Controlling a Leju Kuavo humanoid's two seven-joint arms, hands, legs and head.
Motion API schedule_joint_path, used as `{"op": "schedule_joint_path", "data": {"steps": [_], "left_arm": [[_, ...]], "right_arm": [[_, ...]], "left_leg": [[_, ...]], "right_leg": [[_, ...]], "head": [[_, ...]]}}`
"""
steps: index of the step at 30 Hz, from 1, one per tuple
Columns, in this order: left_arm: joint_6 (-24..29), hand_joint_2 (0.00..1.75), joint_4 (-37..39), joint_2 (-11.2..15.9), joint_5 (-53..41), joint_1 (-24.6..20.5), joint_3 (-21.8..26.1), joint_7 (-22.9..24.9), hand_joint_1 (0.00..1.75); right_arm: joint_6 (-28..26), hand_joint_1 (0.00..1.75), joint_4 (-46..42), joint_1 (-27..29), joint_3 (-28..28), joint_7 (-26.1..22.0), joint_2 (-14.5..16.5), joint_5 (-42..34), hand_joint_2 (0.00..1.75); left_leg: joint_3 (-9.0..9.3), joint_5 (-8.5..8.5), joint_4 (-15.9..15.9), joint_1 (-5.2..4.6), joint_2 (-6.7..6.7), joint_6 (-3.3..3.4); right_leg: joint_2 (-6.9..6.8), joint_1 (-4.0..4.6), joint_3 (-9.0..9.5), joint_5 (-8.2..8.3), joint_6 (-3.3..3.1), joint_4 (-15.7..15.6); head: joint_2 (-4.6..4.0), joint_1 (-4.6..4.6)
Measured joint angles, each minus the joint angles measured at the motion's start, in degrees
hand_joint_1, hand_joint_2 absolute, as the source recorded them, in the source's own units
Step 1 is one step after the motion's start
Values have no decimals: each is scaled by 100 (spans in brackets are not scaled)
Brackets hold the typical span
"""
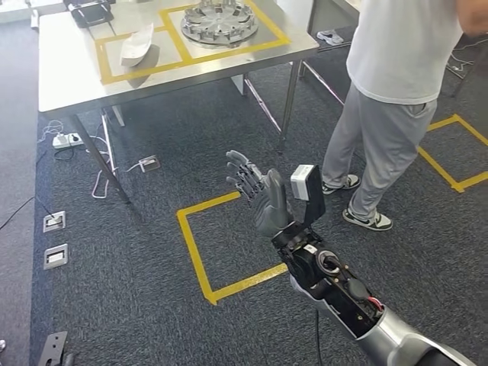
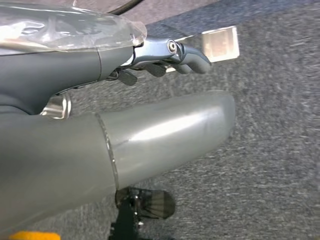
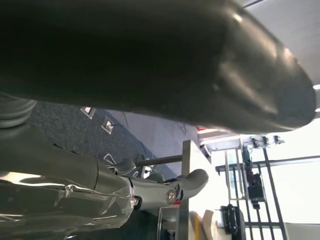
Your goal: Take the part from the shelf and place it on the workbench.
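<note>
The pale curved plate-like part [image 1: 137,47] lies on the steel surface [image 1: 69,72], inside a yellow taped rectangle, just beside a round grey slotted metal disc [image 1: 219,21]. The right hand [image 1: 259,192] hangs over dark carpet well apart from the part, fingers spread wide, holding nothing. The left hand [image 2: 113,125] is over carpet, fingers extended, nothing visibly held. A person in grey trousers [image 1: 380,137] stands near the surface.
</note>
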Motion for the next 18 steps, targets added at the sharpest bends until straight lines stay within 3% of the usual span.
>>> {"op": "schedule_joint_path", "data": {"steps": [1, 3, 5, 7, 9, 10, 11, 12, 13, 15, 17, 18], "left_arm": [[0, 0, 0, 2, 0, 1, 0, -6, 0], [-1, 0, 0, -1, 0, 6, 0, -10, 0], [0, 0, 0, -8, 0, -3, 0, -13, 0], [1, 0, 0, -4, 0, -9, 0, -16, 0], [1, 0, 0, 4, 0, 9, 0, -17, 0], [0, 0, 0, 3, 0, 18, 0, -17, 0], [0, 0, 0, 0, 0, 23, 0, -16, 0], [0, 0, 0, -2, 0, 24, 0, -16, 0], [-1, 0, 0, -5, 0, 22, 0, -16, 0], [-1, 0, 0, -5, 0, 16, 0, -18, 0], [1, 0, 0, -1, 0, 18, 0, -20, 0], [1, 0, -1, -2, 0, 17, 0, -20, 0]], "right_arm": [[2, 0, -1, -1, -3, 0, 0, 2, 0], [4, 0, -3, 4, -7, 1, 0, 3, 0], [5, 0, -3, 9, -14, 0, 0, 4, 0], [4, 0, -3, 7, -27, -1, 0, 5, 0], [7, 0, -2, 13, -37, 0, 1, 5, 0], [7, 0, -1, 20, -40, 1, 2, 5, 0], [7, 0, -1, 26, -42, 1, 2, 5, 0], [5, 0, -1, 28, -44, 2, 2, 5, 0], [4, 0, -1, 27, -47, 2, 2, 5, 0], [4, 0, -2, 10, -52, 2, 2, 5, 0], [7, 0, -4, -3, -54, 0, 2, 5, 0], [8, 0, -4, 0, -53, 0, 2, 5, 0]], "left_leg": [[76, 42, -171, 2, -54, 24], [67, 58, -201, -26, 2, 120], [53, 96, -214, -36, 105, 214], [27, 130, -231, -39, 213, 289], [-6, 144, -229, -63, 324, 323], [-18, 149, -227, -75, 384, 330], [-24, 152, -226, -86, 441, 335], [-22, 153, -225, -95, 496, 336], [-15, 152, -225, -103, 550, 335], [1, 147, -222, -127, 656, 317], [-2, 147, -220, -151, 765, 277], [-4, 154, -220, -160, 826, 252]], "right_leg": [[44, 2, -31, 10, 37, 18], [127, -7, -75, 50, 110, 13], [45, -19, -151, -7, 163, 95], [-186, -16, -383, -332, 196, 605], [-315, -14, -723, -765, 224, 1472], [-330, -13, -829, -886, 229, 1788], [-338, -10, -829, -898, 224, 1887], [-350, -4, -703, -799, 207, 1727], [-392, 8, -474, -621, 176, 1353], [-638, 78, 9, -343, 89, 459], [-798, 148, 221, -279, 17, 49], [-761, 165, 226, -271, -6, 30]], "head": [[0, 3], [0, 11], [0, 24], [0, 73], [0, 114], [0, 120], [0, 122], [0, 126], [0, 132], [0, 139], [0, 132], [0, 122]]}}
